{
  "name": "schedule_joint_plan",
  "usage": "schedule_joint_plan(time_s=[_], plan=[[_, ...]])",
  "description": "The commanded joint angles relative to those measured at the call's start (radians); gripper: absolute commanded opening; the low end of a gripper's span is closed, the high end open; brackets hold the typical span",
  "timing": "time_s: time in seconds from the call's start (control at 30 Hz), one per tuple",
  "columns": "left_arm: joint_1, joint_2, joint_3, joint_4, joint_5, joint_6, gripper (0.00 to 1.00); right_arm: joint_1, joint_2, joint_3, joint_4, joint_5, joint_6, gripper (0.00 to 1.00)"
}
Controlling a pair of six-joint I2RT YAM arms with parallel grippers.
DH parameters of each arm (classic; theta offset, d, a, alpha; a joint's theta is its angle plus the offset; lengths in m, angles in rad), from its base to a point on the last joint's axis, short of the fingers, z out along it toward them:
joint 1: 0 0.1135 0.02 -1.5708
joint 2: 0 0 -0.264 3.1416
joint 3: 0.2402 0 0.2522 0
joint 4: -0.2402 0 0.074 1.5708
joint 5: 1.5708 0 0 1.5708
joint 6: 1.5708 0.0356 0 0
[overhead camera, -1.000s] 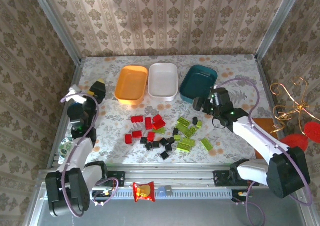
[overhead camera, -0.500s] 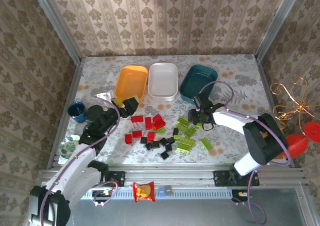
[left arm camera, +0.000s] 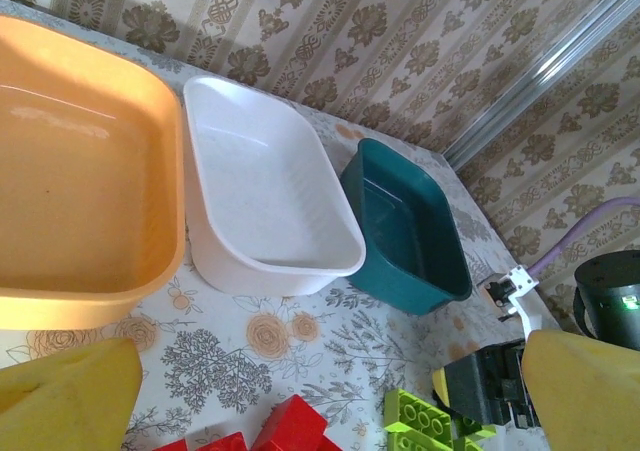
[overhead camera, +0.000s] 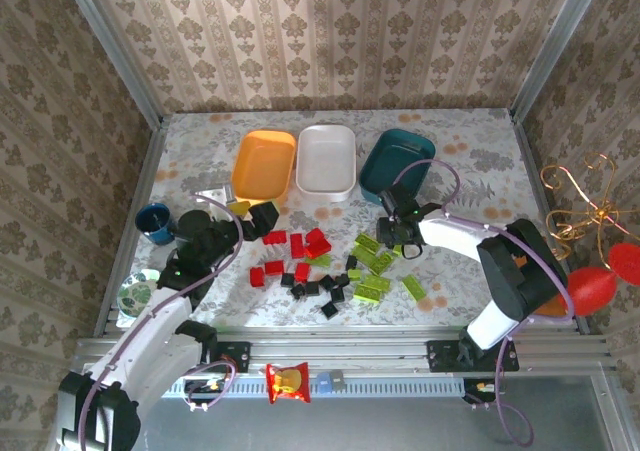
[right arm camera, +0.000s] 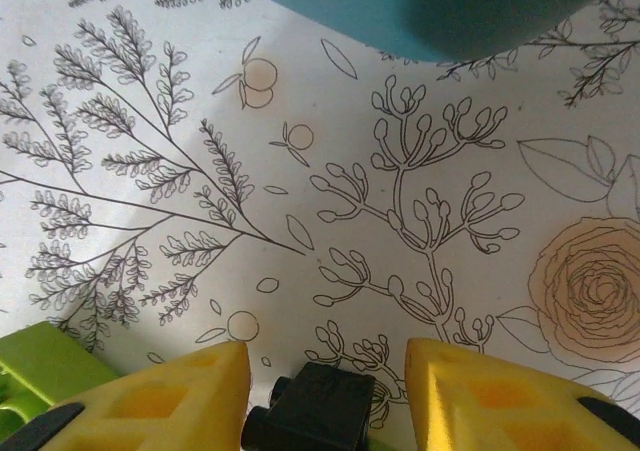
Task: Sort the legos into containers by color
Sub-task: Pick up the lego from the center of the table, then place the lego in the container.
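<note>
The right gripper (right arm camera: pixel 325 396) has its jaws spread, and a black brick (right arm camera: pixel 312 407) sits on the table (right arm camera: pixel 420 221) between the yellow fingertips (right arm camera: pixel 165 396). The brick lies close to one fingertip with a gap at the other, so it is not pinched. A lime brick (right arm camera: pixel 40 371) lies just beside that fingertip, and the teal tray (right arm camera: pixel 420 1) edge is near, beyond the jaws.

The left gripper (left arm camera: pixel 320 401) also has its jaws wide apart, with nothing held. Below them lie red bricks (left arm camera: pixel 290 426) and lime ones. Past them the orange tray (left arm camera: pixel 80 201), white tray (left arm camera: pixel 265 191) and teal tray stand side by side.

From above, the right gripper (overhead camera: pixel 394 233) is low at the far end of the lime bricks (overhead camera: pixel 375 266), just in front of the teal tray (overhead camera: pixel 397 163). The left gripper (overhead camera: pixel 260 217) is beside the red bricks (overhead camera: pixel 295 249), in front of the orange tray (overhead camera: pixel 263 166). Black bricks (overhead camera: pixel 320 289) lie on the table between the red and lime groups, nearer the arm bases. A blue cup (overhead camera: pixel 152 221) stands left of the left arm, and a packet (overhead camera: pixel 287 381) lies at the near edge.
</note>
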Motion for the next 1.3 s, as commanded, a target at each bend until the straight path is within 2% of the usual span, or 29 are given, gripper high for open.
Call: schedule_joint_plan(time_s=[0.0,0.23,0.4,0.6,0.7,0.73,1.07,1.27], plan=[[-0.009,-0.001,0.0,-0.02,0.009,0.038,1.0,0.013,0.023,0.007,-0.034,0.03,-0.003,0.44],[-0.016,0.0,0.004,-0.022,0.011,0.041,1.0,0.018,-0.012,-0.005,-0.012,0.019,-0.006,0.32],[-0.038,0.011,0.012,-0.027,0.021,0.057,1.0,0.018,-0.093,-0.011,0.004,0.004,-0.006,0.24],[-0.07,0.037,0.014,-0.034,0.001,0.066,0.98,0.01,-0.225,0.032,-0.028,0.002,-0.007,0.21],[-0.085,0.043,0.01,-0.024,-0.017,0.071,0.98,-0.02,-0.226,0.106,-0.049,0.011,-0.023,0.21],[-0.115,0.044,0.012,-0.029,-0.027,0.076,0.98,-0.032,-0.225,0.132,-0.053,0.018,-0.028,0.21],[-0.201,0.036,0.067,-0.224,-0.145,0.093,0.98,-0.171,0.134,0.448,-0.063,0.052,-0.038,0.21],[-0.246,0.011,0.083,-0.388,-0.247,0.093,0.98,-0.19,0.265,0.581,-0.095,0.034,-0.051,0.27]])
